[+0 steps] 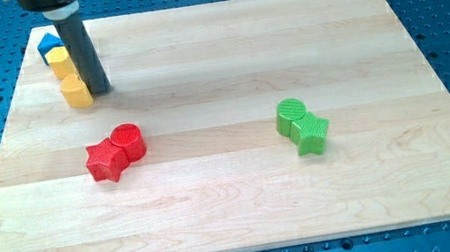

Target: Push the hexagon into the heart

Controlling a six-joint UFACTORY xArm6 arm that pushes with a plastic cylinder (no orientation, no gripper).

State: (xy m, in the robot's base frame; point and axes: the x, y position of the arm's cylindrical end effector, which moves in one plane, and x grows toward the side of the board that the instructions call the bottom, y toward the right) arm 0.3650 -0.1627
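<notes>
My tip [100, 90] touches the right side of a yellow block [75, 91] — shape unclear — near the board's [237, 205] top-left. Behind: another yellow block [60, 62] and a blue block [47, 43], partly hidden. Red [115, 151] and green [302, 125] pairs lie apart. No claw present.

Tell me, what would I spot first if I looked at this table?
Probably the dark rod at the view's top left, my tip right beside a yellow block, with another yellow block and a blue block behind it. Next, two bright pairs: a red star touching a red cylinder left of centre, a green star touching a green cylinder on the right.
</notes>
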